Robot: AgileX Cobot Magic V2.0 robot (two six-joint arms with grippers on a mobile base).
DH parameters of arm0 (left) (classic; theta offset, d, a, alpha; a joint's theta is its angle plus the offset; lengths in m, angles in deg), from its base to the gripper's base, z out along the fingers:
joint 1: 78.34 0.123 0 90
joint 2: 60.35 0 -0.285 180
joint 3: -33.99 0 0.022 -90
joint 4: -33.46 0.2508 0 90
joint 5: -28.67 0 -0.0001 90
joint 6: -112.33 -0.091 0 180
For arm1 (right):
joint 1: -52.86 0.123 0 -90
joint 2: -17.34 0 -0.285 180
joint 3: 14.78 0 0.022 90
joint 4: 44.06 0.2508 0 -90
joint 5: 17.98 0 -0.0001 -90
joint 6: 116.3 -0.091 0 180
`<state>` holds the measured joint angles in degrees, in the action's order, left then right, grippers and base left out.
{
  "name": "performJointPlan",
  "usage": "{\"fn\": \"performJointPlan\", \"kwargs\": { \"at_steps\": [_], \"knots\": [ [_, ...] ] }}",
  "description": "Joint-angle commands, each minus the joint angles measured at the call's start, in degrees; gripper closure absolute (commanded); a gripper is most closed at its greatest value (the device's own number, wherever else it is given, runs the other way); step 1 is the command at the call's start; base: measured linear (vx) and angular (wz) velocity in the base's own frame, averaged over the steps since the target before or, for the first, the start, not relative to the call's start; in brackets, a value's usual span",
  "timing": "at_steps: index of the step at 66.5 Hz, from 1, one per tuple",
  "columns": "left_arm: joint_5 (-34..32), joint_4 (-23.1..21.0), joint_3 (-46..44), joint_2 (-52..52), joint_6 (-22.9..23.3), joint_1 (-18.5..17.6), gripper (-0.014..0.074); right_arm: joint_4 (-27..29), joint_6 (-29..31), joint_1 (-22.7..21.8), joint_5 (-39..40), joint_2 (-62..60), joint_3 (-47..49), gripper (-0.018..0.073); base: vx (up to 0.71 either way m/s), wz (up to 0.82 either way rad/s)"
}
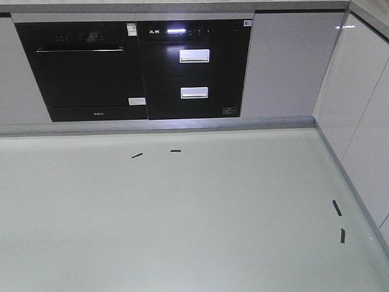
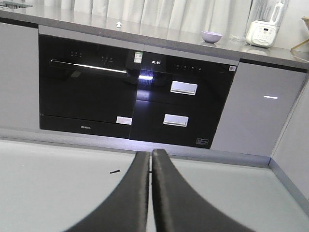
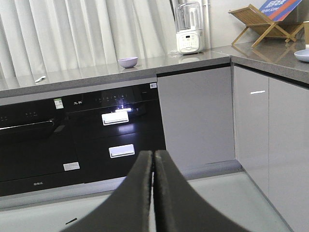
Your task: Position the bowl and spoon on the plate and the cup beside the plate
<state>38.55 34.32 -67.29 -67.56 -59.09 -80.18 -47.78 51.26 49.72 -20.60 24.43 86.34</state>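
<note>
Resting on the far bench (image 2: 164, 35), the bowl (image 2: 211, 36) is seen well apart from the left tool (image 2: 151, 157) and right tool (image 3: 153, 156), which are held closed and empty, presumably because no grasp is yet begun

The grey surface (image 3: 87, 75) carries the lavender bowl (image 3: 128, 62), a pale spoon (image 3: 40, 78), a white blender (image 3: 189, 30), a wooden rack (image 3: 260, 21) and a pale plate (image 3: 303, 55).

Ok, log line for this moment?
left gripper shut, empty | right gripper shut, empty | bowl, spoon, plate apart on counter | cup not made out
</note>
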Motion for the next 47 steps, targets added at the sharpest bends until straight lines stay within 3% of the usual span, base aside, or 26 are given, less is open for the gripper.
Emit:
{"fn": "performJointPlan", "kwargs": {
  "at_steps": [1,47],
  "knots": [
    [-4.07,-0.03,1.49,0.87,0.53,0.00,0.0603,-0.49,0.38,-0.35,4.04,-0.53,-0.44,0.0564,0.00,0.00],
    [-4.07,-0.03,1.49,0.87,0.53,0.00,0.0603,-0.49,0.38,-0.35,4.10,-0.53,-0.44,0.0564,0.00,0.00]
  ]
}}
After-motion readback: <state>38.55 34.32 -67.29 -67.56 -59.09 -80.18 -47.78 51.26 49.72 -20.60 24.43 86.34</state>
